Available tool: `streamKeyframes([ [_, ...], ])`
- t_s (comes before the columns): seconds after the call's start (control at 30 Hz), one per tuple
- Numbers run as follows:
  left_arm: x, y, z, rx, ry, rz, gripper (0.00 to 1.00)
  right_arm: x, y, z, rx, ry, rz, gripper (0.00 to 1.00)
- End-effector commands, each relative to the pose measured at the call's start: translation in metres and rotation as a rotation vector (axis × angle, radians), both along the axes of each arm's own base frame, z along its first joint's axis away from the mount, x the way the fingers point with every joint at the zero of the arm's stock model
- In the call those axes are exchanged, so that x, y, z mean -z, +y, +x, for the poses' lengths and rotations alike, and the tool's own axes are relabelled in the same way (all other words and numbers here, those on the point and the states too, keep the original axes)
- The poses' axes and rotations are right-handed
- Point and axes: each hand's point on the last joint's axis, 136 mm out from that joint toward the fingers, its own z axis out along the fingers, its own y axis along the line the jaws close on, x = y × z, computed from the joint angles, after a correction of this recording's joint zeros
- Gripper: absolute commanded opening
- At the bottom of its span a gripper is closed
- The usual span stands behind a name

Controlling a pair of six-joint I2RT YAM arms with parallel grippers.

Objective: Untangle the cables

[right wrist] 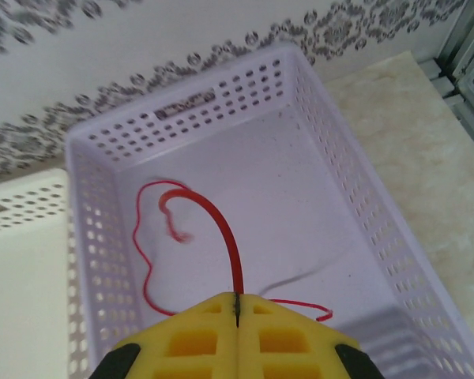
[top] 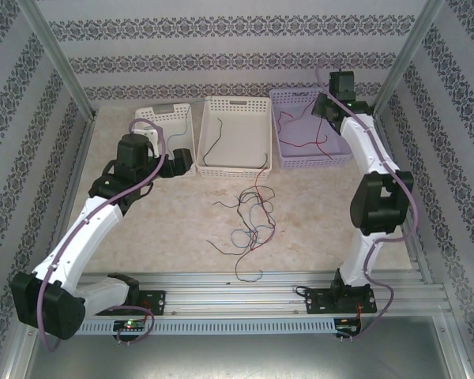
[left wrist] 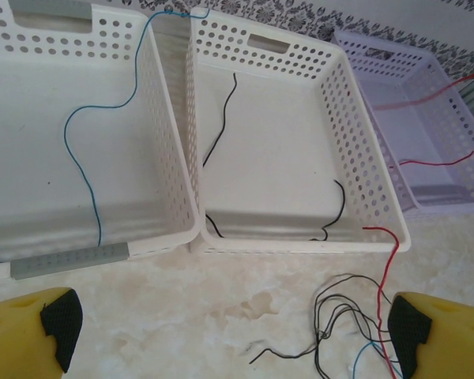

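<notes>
Baskets: left white basket holds a blue cable, middle white basket a black cable, and the far-right lilac basket takes red, seemingly sorted by colour.
Tangle: other cables lie knotted on the table, near of the baskets.
Right gripper: pinched closed on a red cable above the lilac basket.
Left gripper: spread wide, empty, by the white baskets' near rims.

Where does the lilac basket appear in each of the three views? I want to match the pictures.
Top external: the lilac basket is at upper right, the rightmost of three baskets.
Left wrist: the basket sits upper right, cut by the right edge.
Right wrist: the basket spans the middle, a red cable inside.
Shared landmark: the white basket beside its left side.
</notes>
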Motion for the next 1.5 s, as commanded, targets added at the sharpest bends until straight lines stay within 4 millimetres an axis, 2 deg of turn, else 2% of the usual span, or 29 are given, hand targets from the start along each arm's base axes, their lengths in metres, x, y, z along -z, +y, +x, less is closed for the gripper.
streamKeyframes([
  [0.0, 0.002, 0.002, 0.013, -0.044, 0.018, 0.005, 1.0, 0.014, -0.006, 0.01, 0.006, 0.055, -0.038, 0.0],
  [0.1, 0.006, 0.008, 0.029, -0.089, 0.077, -0.005, 1.0, 0.029, 0.0, 0.016, -0.018, 0.111, -0.015, 0.0],
  [0.13, 0.006, 0.009, 0.036, -0.101, 0.098, -0.012, 1.0, 0.031, 0.001, 0.016, -0.019, 0.115, -0.006, 0.04],
  [0.27, 0.018, 0.02, 0.068, -0.163, 0.178, 0.033, 1.0, 0.03, 0.007, 0.015, -0.022, 0.094, 0.021, 0.45],
  [0.33, 0.027, 0.024, 0.086, -0.184, 0.202, 0.08, 1.0, 0.02, 0.008, 0.013, -0.019, 0.06, 0.038, 0.56],
  [0.4, 0.041, 0.028, 0.108, -0.201, 0.231, 0.116, 1.0, 0.006, 0.012, 0.007, -0.021, 0.022, 0.053, 0.62],
  [0.47, 0.058, 0.032, 0.127, -0.211, 0.271, 0.115, 1.0, -0.014, 0.019, 0.0, -0.028, -0.025, 0.047, 0.65],
  [0.57, 0.084, 0.039, 0.155, -0.221, 0.314, 0.124, 1.0, -0.045, 0.041, -0.017, -0.076, -0.098, 0.034, 0.67],
  [0.67, 0.103, 0.045, 0.179, -0.228, 0.332, 0.133, 1.0, -0.077, 0.064, -0.048, -0.121, -0.171, 0.049, 0.68],
  [0.8, 0.125, 0.057, 0.205, -0.248, 0.361, 0.111, 0.99, -0.106, 0.096, -0.107, -0.186, -0.294, 0.077, 0.72],
  [0.83, 0.128, 0.058, 0.209, -0.248, 0.365, 0.105, 0.98, -0.107, 0.101, -0.12, -0.195, -0.316, 0.068, 0.72],
  [1.0, 0.14, 0.053, 0.231, -0.215, 0.379, 0.107, 0.96, -0.088, 0.11, -0.185, -0.241, -0.301, 0.087, 0.74],
  [1.17, 0.154, 0.052, 0.245, -0.207, 0.382, 0.127, 0.95, -0.075, 0.111, -0.235, -0.293, -0.31, 0.088, 0.75],
  [1.3, 0.166, 0.053, 0.255, -0.216, 0.387, 0.123, 0.9, -0.078, 0.111, -0.263, -0.334, -0.326, 0.08, 0.75],
  [1.47, 0.173, 0.051, 0.268, -0.225, 0.351, 0.091, 0.84, -0.084, 0.117, -0.281, -0.384, -0.337, 0.074, 0.75],
])
